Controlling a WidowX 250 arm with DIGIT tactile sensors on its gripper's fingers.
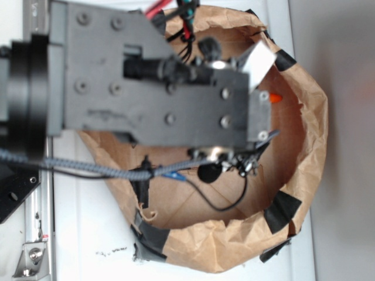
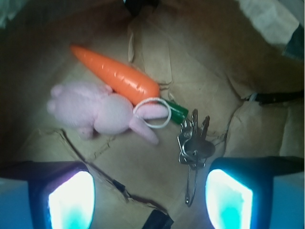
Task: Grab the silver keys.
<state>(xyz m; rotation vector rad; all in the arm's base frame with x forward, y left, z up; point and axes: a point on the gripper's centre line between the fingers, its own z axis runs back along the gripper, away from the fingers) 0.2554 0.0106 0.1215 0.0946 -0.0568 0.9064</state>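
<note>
In the wrist view the silver keys [image 2: 194, 142] lie on the brown paper floor, fanned on a ring with a long clip pointing toward me. My gripper [image 2: 150, 198] is open above the floor. The two glowing fingers [image 2: 71, 200] stand wide apart, and the keys' clip lies just inside the right finger. Nothing is between the jaws but the clip, paper and some black tape. In the exterior view the arm [image 1: 158, 88] hangs over the paper bag [image 1: 304, 146] and hides the keys.
An orange plastic carrot [image 2: 114, 75] with a white ring and a pink plush bunny [image 2: 97, 110] lie to the left of the keys. The bag's crumpled walls with black tape [image 1: 284, 211] ring the space. Cables [image 1: 222, 202] hang inside.
</note>
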